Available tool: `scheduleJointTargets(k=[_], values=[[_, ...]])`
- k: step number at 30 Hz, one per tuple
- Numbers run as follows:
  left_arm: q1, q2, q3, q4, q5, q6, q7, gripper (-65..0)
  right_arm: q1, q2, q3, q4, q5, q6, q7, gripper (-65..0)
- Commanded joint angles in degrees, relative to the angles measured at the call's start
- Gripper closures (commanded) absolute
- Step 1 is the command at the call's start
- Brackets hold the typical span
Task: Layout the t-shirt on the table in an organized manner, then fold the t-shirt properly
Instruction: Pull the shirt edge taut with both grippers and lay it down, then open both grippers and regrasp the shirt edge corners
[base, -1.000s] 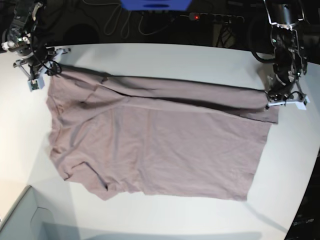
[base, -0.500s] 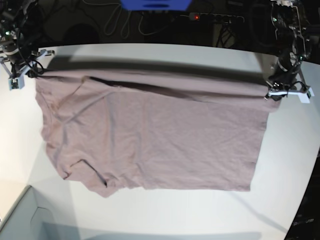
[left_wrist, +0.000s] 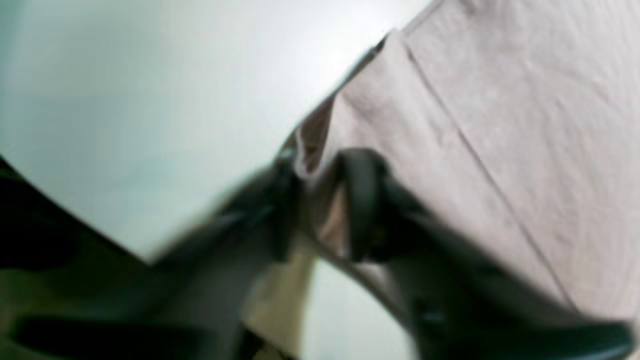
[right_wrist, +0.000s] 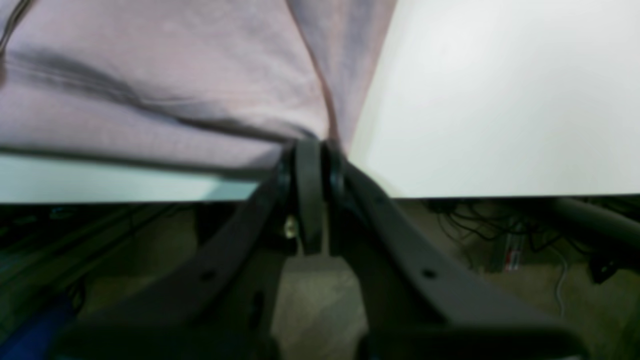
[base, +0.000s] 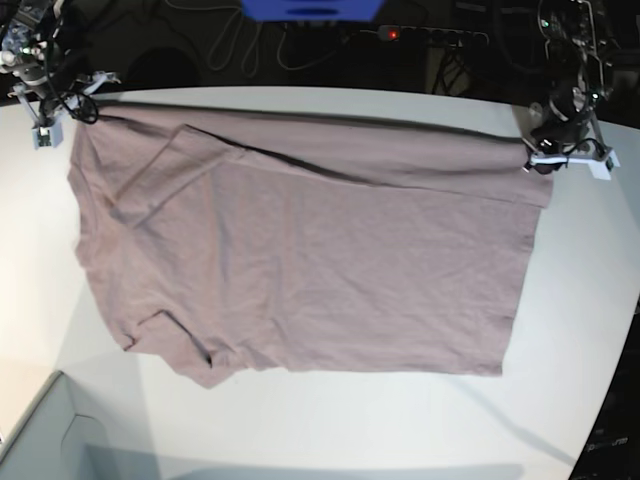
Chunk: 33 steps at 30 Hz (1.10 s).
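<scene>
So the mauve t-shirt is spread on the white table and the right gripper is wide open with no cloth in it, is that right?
Not quite. The right gripper is shut on the t-shirt, pinching its edge, as the right wrist view shows. The shirt is spread on the white table.

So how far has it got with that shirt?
The t-shirt is mostly spread out on the table, though one sleeve looks bunched underneath. The right gripper pinches one far corner; the left gripper has its jaws apart around the other corner, seemingly letting go. Smoothing may remain, and no fold has been made yet.
</scene>
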Motion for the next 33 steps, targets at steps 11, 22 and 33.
scheduleJointTargets(k=[11,22,33], values=[[2.76,2.11,-7.13,11.79,-0.23,-0.14,5.31,-32.6,0.49,-2.54,9.42,10.96,0.54,0.65,0.70,-26.8],[-7.97,4.31,-11.44,4.67,0.29,-0.14,5.31,-32.7,4.00,-3.95,-0.78,12.90,0.45,0.65,0.17,-35.8],[-15.62,3.25,-7.30,-8.69,0.38,0.03,5.14,-32.8,15.87,-4.03,-2.71,5.51,-9.13,0.65,0.17,-35.8]])
